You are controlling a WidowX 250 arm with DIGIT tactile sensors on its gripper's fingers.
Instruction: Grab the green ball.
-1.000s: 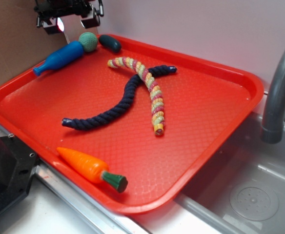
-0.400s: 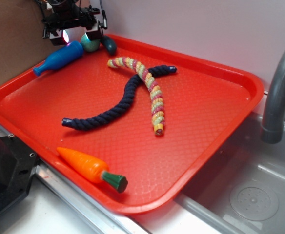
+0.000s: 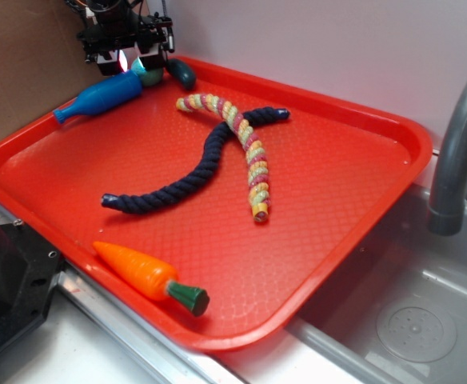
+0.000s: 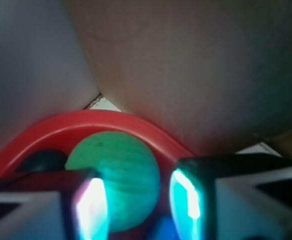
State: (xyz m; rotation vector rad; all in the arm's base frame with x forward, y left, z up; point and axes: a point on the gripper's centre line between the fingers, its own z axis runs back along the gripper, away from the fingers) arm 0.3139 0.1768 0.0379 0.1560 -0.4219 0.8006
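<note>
A red tray (image 3: 337, 208) carries everything — the green ball (image 3: 150, 75) at its far corner, touching a blue bottle toy (image 3: 97, 98), with a dark green oblong toy (image 3: 181, 73) just beside. Mid-tray a navy rope (image 3: 187, 170) crosses a striped rope (image 3: 245, 152); a carrot (image 3: 147, 277) lies near the front rim.

Probably a toy kitchen: grey faucet (image 3: 457, 152) beside a sink (image 3: 409, 320).

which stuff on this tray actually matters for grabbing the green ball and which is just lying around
Part of the job:
- green ball, in the tray's far corner
- tool, open, its fingers either side of the ball

Just lying about:
- blue bottle toy
- dark green oblong toy
- navy rope
- multicoloured rope
- carrot
- red tray
- faucet
</note>
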